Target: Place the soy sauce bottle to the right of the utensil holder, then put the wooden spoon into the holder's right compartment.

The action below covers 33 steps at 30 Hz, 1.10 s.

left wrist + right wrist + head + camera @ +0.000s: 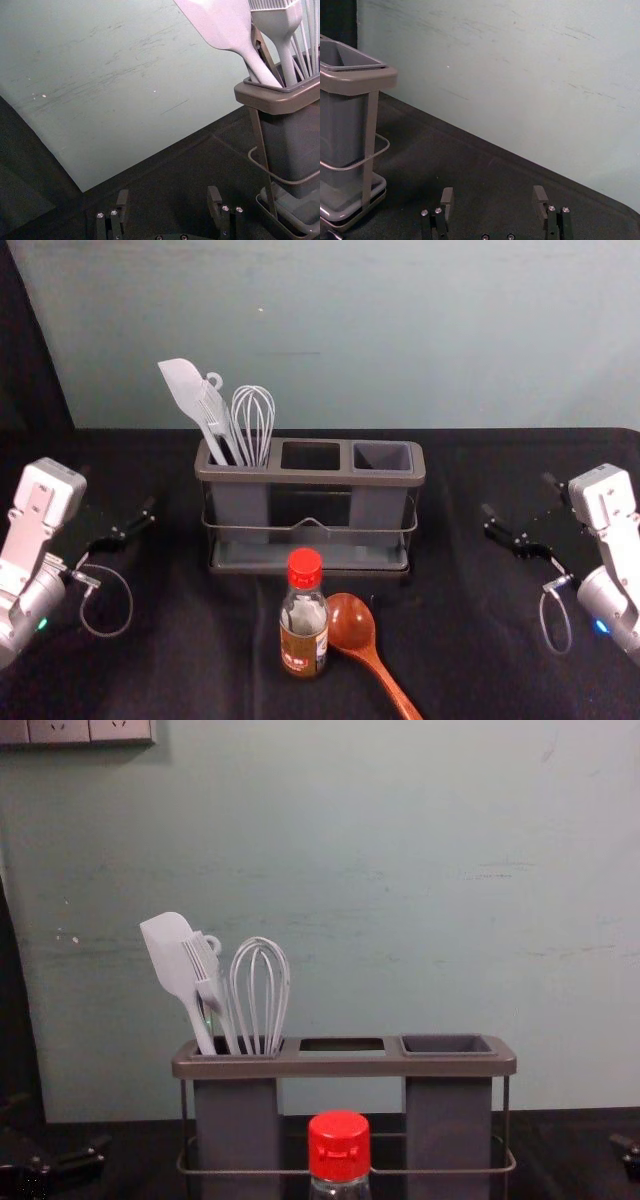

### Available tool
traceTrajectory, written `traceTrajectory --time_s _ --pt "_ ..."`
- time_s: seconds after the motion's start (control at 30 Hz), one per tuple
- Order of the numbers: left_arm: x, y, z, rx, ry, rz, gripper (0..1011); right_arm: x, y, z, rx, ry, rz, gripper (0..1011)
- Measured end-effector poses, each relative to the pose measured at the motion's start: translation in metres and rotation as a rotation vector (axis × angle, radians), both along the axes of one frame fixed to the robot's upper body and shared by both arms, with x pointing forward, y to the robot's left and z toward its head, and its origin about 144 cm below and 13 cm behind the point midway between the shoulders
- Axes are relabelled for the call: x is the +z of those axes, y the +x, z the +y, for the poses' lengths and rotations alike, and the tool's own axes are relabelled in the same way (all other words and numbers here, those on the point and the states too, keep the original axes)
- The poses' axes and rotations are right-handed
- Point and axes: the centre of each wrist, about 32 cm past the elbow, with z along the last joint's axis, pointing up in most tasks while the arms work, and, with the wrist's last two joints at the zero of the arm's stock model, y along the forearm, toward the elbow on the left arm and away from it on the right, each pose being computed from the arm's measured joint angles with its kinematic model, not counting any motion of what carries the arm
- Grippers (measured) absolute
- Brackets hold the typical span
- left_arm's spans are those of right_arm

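- Take first, by the task, the red-capped glass soy sauce bottle point(304, 628), standing upright on the black cloth-covered tabletop point(150, 680), just off the near side of the grey-brown, box-shaped utensil holder point(312, 478), at its 6 o'clock.
- Find the black two-fingered right gripper point(493, 191) out beyond the holder's 3 o'clock side, fingers wide open with nothing between.
- From there, reach toward 8 o'clock for the bottle; grip across its vertical long axis, then carry to the holder's 3 o'clock side.
- Likely best done with the right arm, being on the goal side, despite having the bottle roughly midway between both arms.
- Mind the glossy reddish-brown wooden spoon point(350, 623), lying with bowl close by the bottle's 3 o'clock side, handle running toward 5 o'clock; cannot tell if touching.
- Keep the grey plastic right compartment point(377, 510) for the spoon.
- Leave the black left gripper point(168, 192) idle beyond the holder's 9 o'clock side, also open.
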Motion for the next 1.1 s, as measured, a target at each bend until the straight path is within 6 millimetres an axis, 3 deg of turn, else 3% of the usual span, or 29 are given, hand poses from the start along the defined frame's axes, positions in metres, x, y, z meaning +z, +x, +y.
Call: traceTrajectory --time_s 1.1 --pt "0.0000 0.0000 0.0000 0.000 0.000 0.000 1011 0.0000 0.0000 0.0000 0.000 0.000 0.000 1004"
